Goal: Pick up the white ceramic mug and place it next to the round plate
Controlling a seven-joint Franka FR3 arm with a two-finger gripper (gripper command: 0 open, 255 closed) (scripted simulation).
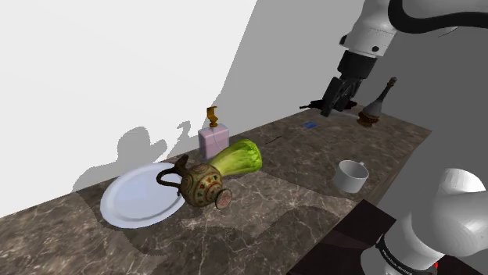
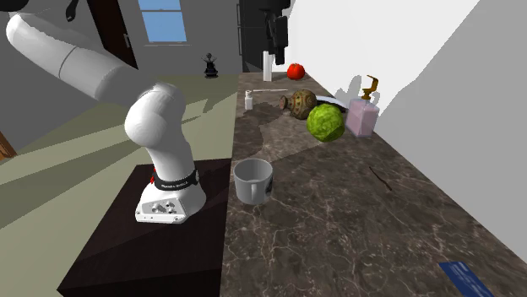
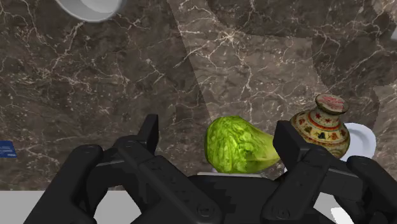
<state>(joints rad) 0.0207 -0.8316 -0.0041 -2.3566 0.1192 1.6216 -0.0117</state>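
In the shoulder view, the fingers (image 1: 331, 102) hang above the surface's (image 1: 297, 180) far end, near a bottle (image 1: 378, 103). The mug (image 1: 351, 176) stands upright close to the stand-side edge, with bare surface around it. It is well apart from the plate (image 1: 137, 201), which has a jug (image 1: 199, 183) at its rim.

In the second exterior view, the mug (image 2: 252, 180) sits just inside that edge, and open surface runs across to the wall.

In the wrist view, the fingers (image 3: 150, 132) stand wide apart, holding nothing, over a lettuce (image 3: 238, 145).
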